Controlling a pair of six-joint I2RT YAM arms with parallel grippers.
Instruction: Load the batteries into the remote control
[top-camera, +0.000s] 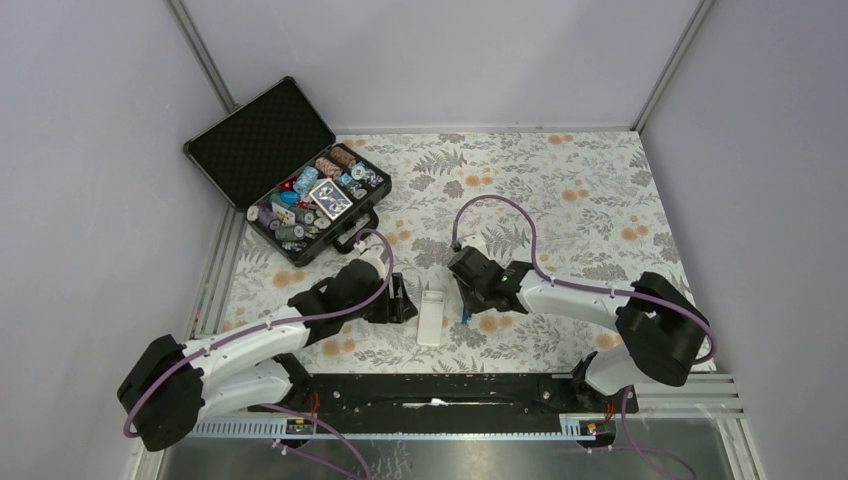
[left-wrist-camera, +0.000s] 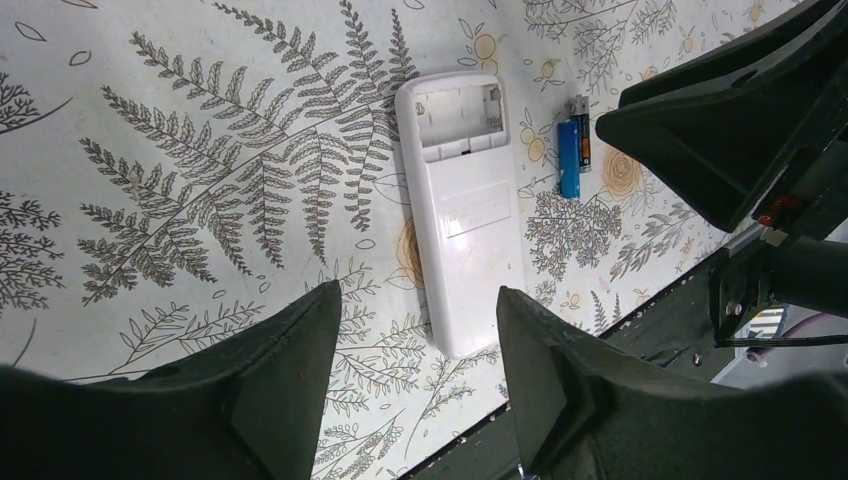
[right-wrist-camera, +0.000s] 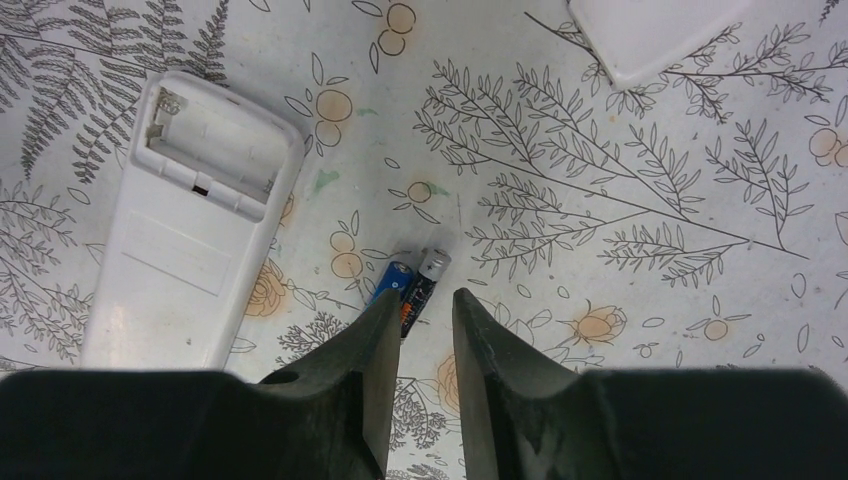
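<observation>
Though glossy, flat rectangular remote control (left-wrist-camera: 465, 215)

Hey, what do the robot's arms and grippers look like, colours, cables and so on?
The left arm and right arm have white links with bulky black joints. A purple cable loops along each. The fingers are matte black, tapering wedges. A green light shows near the right wrist.
</observation>
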